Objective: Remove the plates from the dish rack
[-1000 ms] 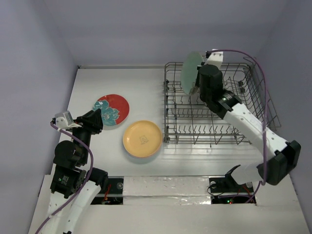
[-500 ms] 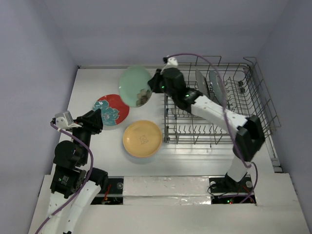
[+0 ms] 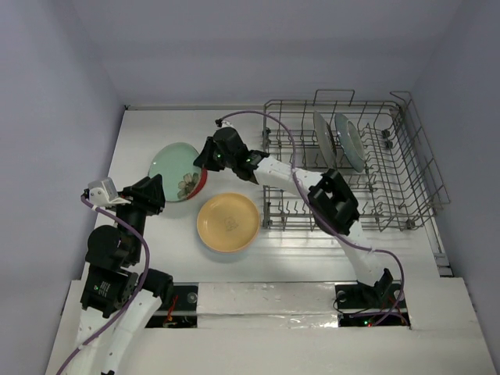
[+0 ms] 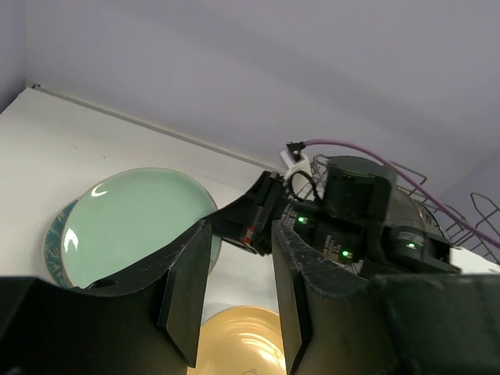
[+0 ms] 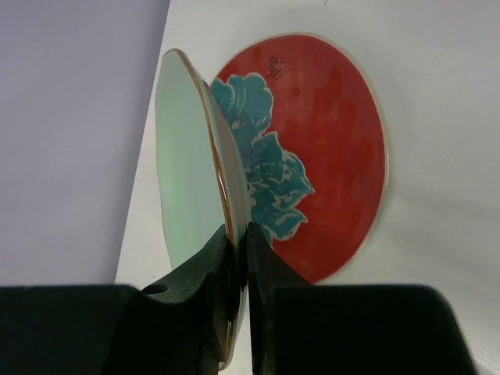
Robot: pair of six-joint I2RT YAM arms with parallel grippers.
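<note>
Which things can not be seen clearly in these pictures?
- Top view: floral plate mostly hidden by the mint plate.
- Right wrist view: right fingers hide whether both plates touch.
- Top view: two rack plates stand edge-on, patterns unreadable.
- Left wrist view: left fingers partly cover yellow plate.

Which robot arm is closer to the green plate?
Right. The right gripper has its jaws pinched on the rim of the green plate, tilted over the red floral plate. The left gripper hangs beside the plate's near edge, jaws open, holding nothing.
</note>
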